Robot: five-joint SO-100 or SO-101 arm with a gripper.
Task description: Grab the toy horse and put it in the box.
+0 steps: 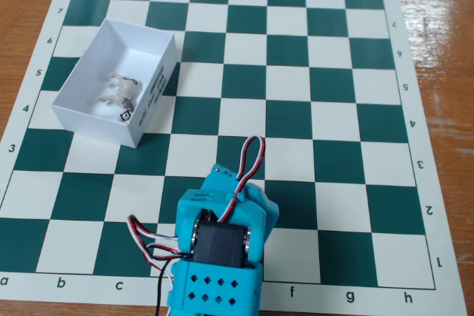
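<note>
- Lying inside the box (89,86), the toy horse (122,92) sits up and to the left of the arm (218,257) in the fixed view, well apart from it.
- The figurine rests near the box wall that faces the arm, the one carrying small black print; whether it stands or lies tipped is hard to tell.
- The gripper's fingertips are hidden beneath the turquoise wrist housing, so I cannot tell whether they are apart or together.
- Judging by this, the placing looks done.
- Risk: the box looks light and sits loose on the chessboard mat (311,109), so any sweep of the arm toward it could shove or tip it and spill the horse.
- The looped servo wires (250,159) stick out from the arm towards the box and could snag.
</note>
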